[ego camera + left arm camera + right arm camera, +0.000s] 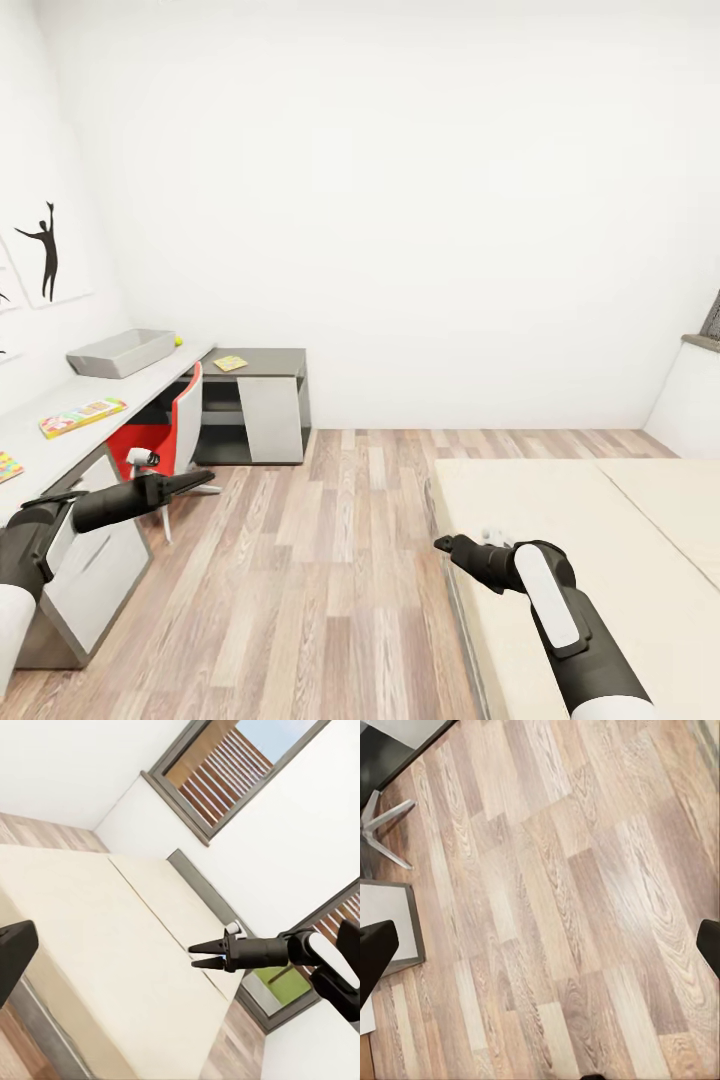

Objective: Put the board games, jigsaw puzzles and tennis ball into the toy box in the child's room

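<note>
Head view takes in the child's room with the robot standing mid-floor, so nothing is within reach and both arms ride low and forward, probably a carrying posture for travel. Taking the toy box (122, 352) as the landmark: it sits on the light-grey run of the table (150, 378), close against the wall under the silhouette picture (45, 250). Nearer the robot than the box, a long colourful flat board, likely a jigsaw puzzle (82, 416), lies flat on the desk top, and another bright flat piece (8, 466) shows at the frame's edge, too cropped to name. Just beyond the box's far end sits the tennis ball (178, 341). Further right of the box, on the lower dark-grey section, lies a small flat yellow-green board game (230, 363). The red-and-white swivel chair (172, 430) is tucked below the box's end of the desk.

The left gripper (205, 481) hangs near that chair, empty; whether its fingers are parted I cannot tell. The right gripper (196, 955) hovers beside the edge of the bed (600, 540), far from the box, fingers wide apart and holding nothing. No toys show on the visible mattress.
</note>
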### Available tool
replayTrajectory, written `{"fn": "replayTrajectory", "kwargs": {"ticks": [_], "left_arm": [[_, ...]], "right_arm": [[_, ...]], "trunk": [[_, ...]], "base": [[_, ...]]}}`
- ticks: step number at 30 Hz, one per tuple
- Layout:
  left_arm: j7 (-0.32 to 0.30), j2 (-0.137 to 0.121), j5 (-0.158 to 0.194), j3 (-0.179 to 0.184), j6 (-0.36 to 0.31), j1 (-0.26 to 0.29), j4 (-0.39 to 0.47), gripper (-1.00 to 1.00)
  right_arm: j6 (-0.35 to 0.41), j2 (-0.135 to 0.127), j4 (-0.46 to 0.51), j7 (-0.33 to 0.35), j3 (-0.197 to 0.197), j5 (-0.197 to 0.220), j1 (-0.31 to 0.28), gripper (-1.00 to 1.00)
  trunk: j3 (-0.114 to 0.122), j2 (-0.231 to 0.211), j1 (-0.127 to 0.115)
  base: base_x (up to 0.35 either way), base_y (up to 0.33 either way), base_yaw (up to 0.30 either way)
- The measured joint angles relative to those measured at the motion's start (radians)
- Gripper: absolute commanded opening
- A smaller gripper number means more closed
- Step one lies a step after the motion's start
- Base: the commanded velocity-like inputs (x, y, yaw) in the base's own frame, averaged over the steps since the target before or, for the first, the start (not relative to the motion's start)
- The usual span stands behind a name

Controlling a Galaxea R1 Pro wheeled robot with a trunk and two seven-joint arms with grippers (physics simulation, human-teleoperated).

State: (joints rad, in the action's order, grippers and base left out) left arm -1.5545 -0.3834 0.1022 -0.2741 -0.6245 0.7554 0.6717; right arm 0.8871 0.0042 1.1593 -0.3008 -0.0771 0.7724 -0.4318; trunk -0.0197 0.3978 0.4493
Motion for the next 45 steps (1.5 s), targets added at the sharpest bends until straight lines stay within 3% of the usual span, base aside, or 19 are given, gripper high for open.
{"fn": "replayTrajectory", "kwargs": {"ticks": [9, 45], "left_arm": [[-0.001, 0.000, 0.000, 0.000, 0.000, 0.000, 0.000, 1.00], [-0.001, 0.000, 0.000, -0.001, 0.000, 0.000, 0.000, 1.00]], "right_arm": [[0.000, 0.000, 0.000, 0.000, 0.000, 0.000, 0.000, 1.00], [-0.032, 0.000, -0.008, 0.002, 0.003, 0.003, 0.000, 1.00]], "trunk": [[0.000, 0.000, 0.000], [0.000, 0.000, 0.000]], "base": [[0.000, -0.270, 0.000], [-0.011, -0.051, 0.000]]}}
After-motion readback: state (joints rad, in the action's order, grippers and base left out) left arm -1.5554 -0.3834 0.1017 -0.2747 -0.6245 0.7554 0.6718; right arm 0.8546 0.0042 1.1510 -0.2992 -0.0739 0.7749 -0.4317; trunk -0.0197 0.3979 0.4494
